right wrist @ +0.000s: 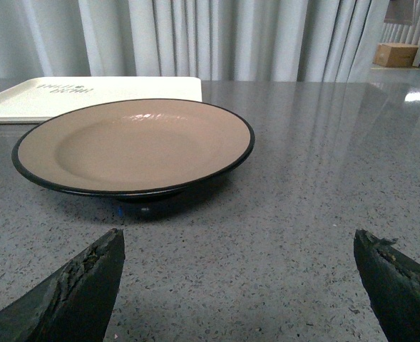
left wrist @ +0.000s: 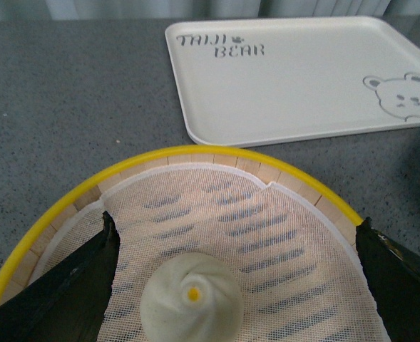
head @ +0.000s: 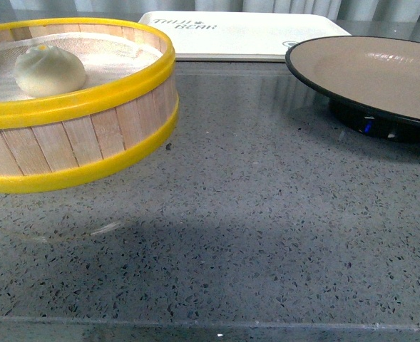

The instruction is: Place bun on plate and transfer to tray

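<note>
Supporting surface: grey speckled counter (head: 267, 235), carrying everything else.
Tray (left wrist: 302, 85): white, flat on the counter at the far side, behind the gap between basket and plate; dark lettering in one corner, a bear's face printed in another; nothing on it.
Steamer basket (head: 88, 135): wooden slats with yellow bands, at the left of the front view, lined with a white mesh cloth (left wrist: 267, 235).
Plate (right wrist: 135, 146): beige inside, black rim and foot, at the right of the front view, well apart from the basket, just in front of the tray; nothing in it.
Left gripper (left wrist: 236, 221): held above the basket's inside, pointing down and forward toward the tray; its two dark fingers (left wrist: 74, 285) are spread wide, one on each side of the bun, neither touching it.
Right gripper (right wrist: 238, 234): low over bare counter, aimed level at the plate and short of it; fingers (right wrist: 74, 292) wide apart with nothing between them.
Arms in front view: neither shows.
Bun (left wrist: 190, 299): cream-white, pleated, with a yellow dot on top, sitting on the mesh inside the basket, toward its left part in the front view.
</note>
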`<state>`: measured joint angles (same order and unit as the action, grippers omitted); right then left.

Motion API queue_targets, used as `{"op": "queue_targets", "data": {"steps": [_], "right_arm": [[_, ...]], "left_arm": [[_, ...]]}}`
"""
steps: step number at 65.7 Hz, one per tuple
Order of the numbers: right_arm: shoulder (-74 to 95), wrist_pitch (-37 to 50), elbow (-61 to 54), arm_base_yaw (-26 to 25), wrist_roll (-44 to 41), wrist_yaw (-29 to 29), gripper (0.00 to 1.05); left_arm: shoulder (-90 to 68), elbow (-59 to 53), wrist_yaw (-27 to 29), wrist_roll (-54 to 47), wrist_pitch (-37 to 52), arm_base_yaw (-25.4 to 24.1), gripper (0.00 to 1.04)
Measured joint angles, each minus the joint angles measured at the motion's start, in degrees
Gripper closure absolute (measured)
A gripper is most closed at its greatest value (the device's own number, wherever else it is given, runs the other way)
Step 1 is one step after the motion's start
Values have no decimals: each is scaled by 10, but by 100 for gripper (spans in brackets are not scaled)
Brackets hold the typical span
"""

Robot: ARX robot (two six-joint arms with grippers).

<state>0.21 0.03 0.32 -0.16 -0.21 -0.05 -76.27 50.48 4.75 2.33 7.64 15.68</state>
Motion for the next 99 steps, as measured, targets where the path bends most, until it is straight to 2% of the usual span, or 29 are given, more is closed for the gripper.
{"op": "queue_targets", "data": {"steps": [19, 49, 92, 99], "right_arm": [[0, 0, 0, 0, 0, 0, 9], [0, 0, 0, 0, 0, 0, 9], [0, 0, 0, 0, 0, 0, 9], [0, 0, 0, 0, 0, 0, 9]], "left_arm": [[-41, 32, -23, -19, -68, -23, 7], [-56, 64, -24, -57, -134, -22, 7], [-86, 70, -3, -106, -152, -21, 7], [-86, 70, 1, -112, -152, -21, 20]]}}
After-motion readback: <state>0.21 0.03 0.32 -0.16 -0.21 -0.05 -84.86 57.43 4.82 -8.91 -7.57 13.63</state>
